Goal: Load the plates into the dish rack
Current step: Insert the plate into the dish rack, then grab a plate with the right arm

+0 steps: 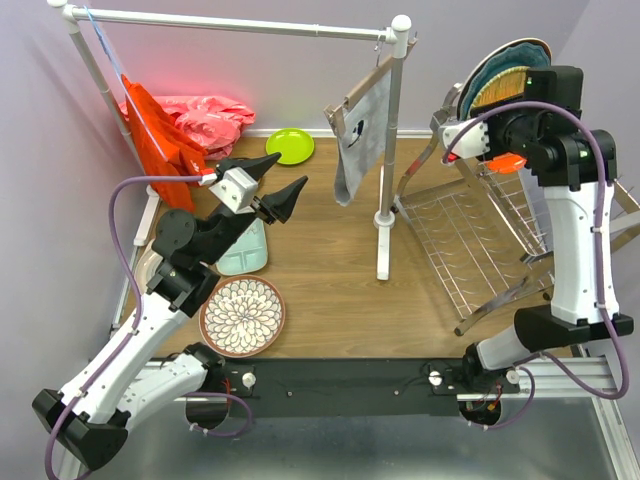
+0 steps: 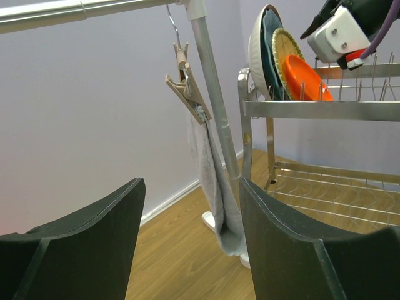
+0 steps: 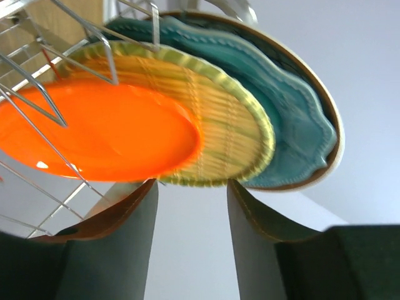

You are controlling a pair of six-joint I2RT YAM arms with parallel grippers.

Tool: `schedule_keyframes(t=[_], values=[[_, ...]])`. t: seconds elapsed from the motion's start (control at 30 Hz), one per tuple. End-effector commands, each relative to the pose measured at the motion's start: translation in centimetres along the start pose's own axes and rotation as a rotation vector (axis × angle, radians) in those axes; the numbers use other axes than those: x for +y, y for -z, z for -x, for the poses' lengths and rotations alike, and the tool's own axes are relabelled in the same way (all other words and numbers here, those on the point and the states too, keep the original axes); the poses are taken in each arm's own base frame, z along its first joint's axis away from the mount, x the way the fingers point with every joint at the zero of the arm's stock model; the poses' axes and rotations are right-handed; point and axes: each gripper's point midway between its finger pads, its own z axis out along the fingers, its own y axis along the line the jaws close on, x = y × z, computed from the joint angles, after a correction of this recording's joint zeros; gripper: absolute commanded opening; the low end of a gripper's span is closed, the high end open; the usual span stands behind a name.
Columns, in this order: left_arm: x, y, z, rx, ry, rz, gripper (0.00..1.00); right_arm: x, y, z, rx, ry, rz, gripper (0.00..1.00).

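Hiding behind the right arm [image 1: 575, 240], the orange plate [image 1: 509, 162] barely shows.

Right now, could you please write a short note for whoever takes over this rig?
Left gripper: open, empty, above the table's left side.
Right gripper: open, empty, close to the racked plates' rims.
Done: brown-rimmed plate, teal plate, woven yellow plate and orange plate stand in the dish rack.
To do: floral plate, mint tray and lime green plate lie on the table.
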Motion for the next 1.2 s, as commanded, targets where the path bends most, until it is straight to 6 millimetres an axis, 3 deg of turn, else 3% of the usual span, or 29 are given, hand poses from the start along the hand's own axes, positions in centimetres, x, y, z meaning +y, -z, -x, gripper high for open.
schedule_keyframes(t=[0.0,0.1,0.27,0.33,0.5,0.57,0.63,0.67,0.7,0.77,0.8,0.87,0.9,0.97,1.0,1.03,1.17], values=[[0.3,0.3,1.2,-0.028,0.008,0.015,0.7,-3.1,4.4,-0.8,0.011,-0.085,-0.176,0.61],[0.3,0.3,1.1,-0.021,0.019,0.016,0.7,-3.3,5.6,-0.6,-0.012,-0.153,-0.221,0.65],[0.2,0.4,0.9,0.003,0.068,0.025,0.71,-5.8,8.5,1.2,-0.179,-0.412,-0.412,0.9],[0.4,0.4,0.6,0.034,0.091,0.038,0.71,-7.2,10.4,2.9,-0.329,-0.566,-0.479,0.99],[0.8,0.2,-1.6,0.152,0.169,0.075,0.71,-7.7,12.0,8.5,-0.7,-0.856,-0.371,1.0],[1.2,0.1,-2.5,0.19,0.193,0.102,0.71,-6.5,11.8,11.1,-0.828,-0.95,-0.244,1.0],[1.6,0.4,-3.3,0.228,0.228,0.138,0.71,-5.4,13.1,14.9,-1.035,-0.999,-0.069,1.0],[1.9,0.5,-3.9,0.248,0.228,0.148,0.71,-4.0,12.1,16.4,-1.088,-1.029,0.039,1.0],[2.4,0.9,-4.9,0.292,0.257,0.19,0.72,-3.9,13.1,17.9,-1.2,-1.016,0.106,1.0],[2.8,1.4,-6.1,0.338,0.311,0.235,0.71,-2.5,13.0,19.6,-1.267,-1.105,0.256,1.0],[3.3,2.1,-7.5,0.386,0.331,0.274,0.71,-1.2,11.9,20.6,-1.269,-1.122,0.315,1.0],[3.6,3.1,-9.0,0.429,0.404,0.326,0.71,0.0,11.7,22.4,-1.277,-1.092,0.355,1.0],[4.0,4.2,-10.8,0.485,0.429,0.368,0.71,0.6,11.7,22.8,-1.269,-1.09,0.359,1.0],[4.2,5.5,-12.6,0.521,0.503,0.426,0.71,2.8,11.1,24.9,-1.269,-1.085,0.451,1.0],[4.0,6.6,-14.6,0.566,0.535,0.45,0.71,3.5,10.9,25.5,-1.257,-1.084,0.466,1.0],[4.4,7.4,-15.7,0.584,0.555,0.485,0.71,5.3,10.6,27.5,-1.258,-1.052,0.534,1.0],[4.7,10.5,-20.4,0.678,0.637,0.57,0.71,9.8,9.9,31.4,-1.2,-0.969,0.621,1.0]])
